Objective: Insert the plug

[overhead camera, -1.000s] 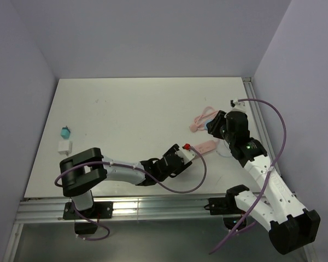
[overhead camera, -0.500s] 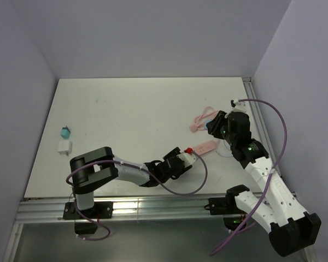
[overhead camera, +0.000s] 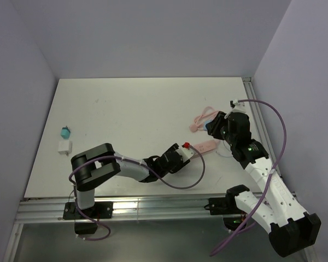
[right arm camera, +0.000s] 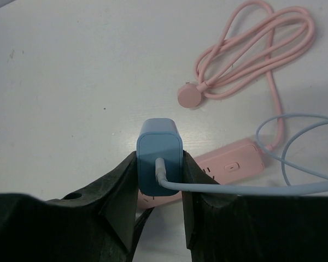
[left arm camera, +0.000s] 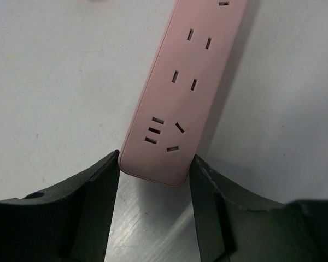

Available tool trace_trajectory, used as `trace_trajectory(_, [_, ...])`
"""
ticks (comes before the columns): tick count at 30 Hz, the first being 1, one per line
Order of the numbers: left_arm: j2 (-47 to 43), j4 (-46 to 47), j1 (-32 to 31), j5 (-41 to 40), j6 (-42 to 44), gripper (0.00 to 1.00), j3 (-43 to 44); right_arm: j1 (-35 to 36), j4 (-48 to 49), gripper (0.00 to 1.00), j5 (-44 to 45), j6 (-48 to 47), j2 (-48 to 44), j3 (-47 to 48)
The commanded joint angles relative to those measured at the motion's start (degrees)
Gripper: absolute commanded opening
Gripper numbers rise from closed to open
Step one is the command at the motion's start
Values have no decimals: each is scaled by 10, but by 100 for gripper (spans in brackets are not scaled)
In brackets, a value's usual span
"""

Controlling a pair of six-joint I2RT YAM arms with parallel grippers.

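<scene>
The plug (right arm camera: 159, 146) is a blue-teal cube with a light blue cable (right arm camera: 295, 188). My right gripper (right arm camera: 159, 164) is shut on its sides and holds it above the pink power strip (right arm camera: 229, 164). In the top view that gripper (overhead camera: 212, 126) sits just behind the strip (overhead camera: 206, 146). My left gripper (left arm camera: 154, 164) has its fingers (left arm camera: 101, 185) against both sides of the strip's near end (left arm camera: 175, 109). The strip lies flat on the table with its sockets facing up. In the top view the left gripper (overhead camera: 188, 150) is at the strip's left end.
The strip's pink cord (right arm camera: 251, 49) lies coiled behind it, also seen in the top view (overhead camera: 202, 117). A small teal-green block (overhead camera: 65, 132) and a white block (overhead camera: 64, 146) sit at the far left. A metal rail (overhead camera: 257, 114) runs along the right edge.
My left arm's elbow has swung right and its wrist has turned a little at the strip's end. The right gripper with the plug has hardly moved.
</scene>
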Motion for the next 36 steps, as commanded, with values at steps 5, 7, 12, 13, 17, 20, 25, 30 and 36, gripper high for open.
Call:
trace_trajectory(5, [5,27,17,65,-2,25,18,-4,14,0,-20,-11,9,4])
trace_trajectory(7, [-2,20,26,100,-15,11,17,-4,-4,0,-20,-14,18,11])
trace_trajectory(12, [-23,4,56,185,-56,0,0,-3,-10,0,-36,-17,25,-2])
trace_trajectory(13, [-24,4,60,195,-60,0,-2,-3,-11,0,-51,-18,36,-3])
trace_trajectory(17, [-26,-3,77,222,-76,0,-12,18,-23,0,-62,-26,68,3])
trace_trajectory(20, [-23,-12,90,243,-88,0,-16,55,-28,0,-48,-31,87,3])
trace_trajectory(25, [-23,-23,105,239,-92,0,-28,102,-29,0,-23,-33,107,-3])
trace_trajectory(30, [-33,-23,120,249,-89,0,-45,136,-10,0,23,-29,119,-29])
trace_trajectory(36, [-53,-41,143,275,-90,0,-51,149,6,0,33,-30,146,-39])
